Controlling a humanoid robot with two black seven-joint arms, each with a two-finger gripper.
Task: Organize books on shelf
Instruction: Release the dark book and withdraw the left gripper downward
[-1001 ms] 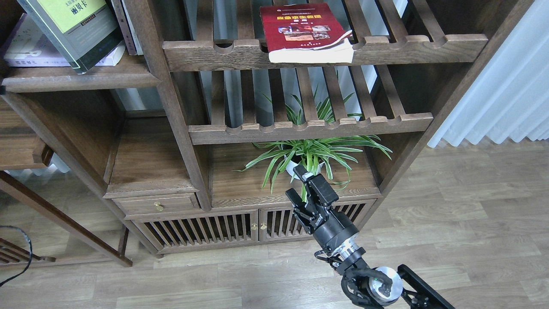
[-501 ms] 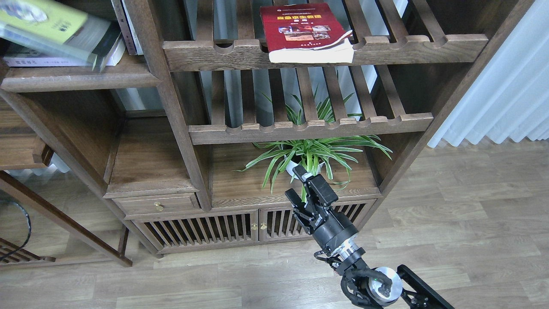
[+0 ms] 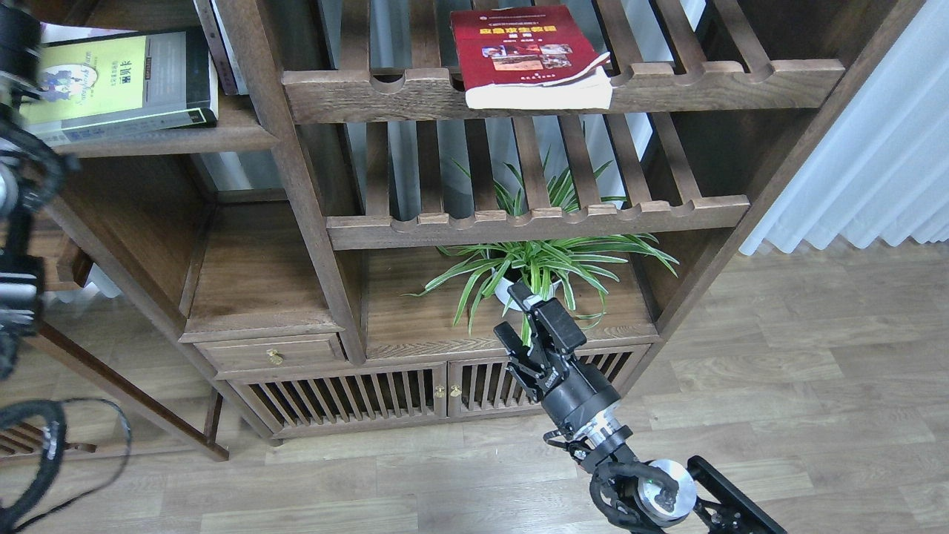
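The yellow-green book (image 3: pixel 118 78) has dropped flat onto the shelf (image 3: pixel 222 133) for stacking; my right gripper (image 3: pixel 519 326) idles with fingers apart, left gripper's state unclear.

Likely a home living room: a dark wooden bookcase (image 3: pixel 311 222) holding a potted spider plant (image 3: pixel 537 267), wood-plank flooring (image 3: pixel 801 371), white curtains (image 3: pixel 867 163).

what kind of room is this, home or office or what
Probably a living room or study in a home: a dark brown wooden bookcase holding books, a green spider plant in a white pot, pale sheer curtains and wood-plank flooring.
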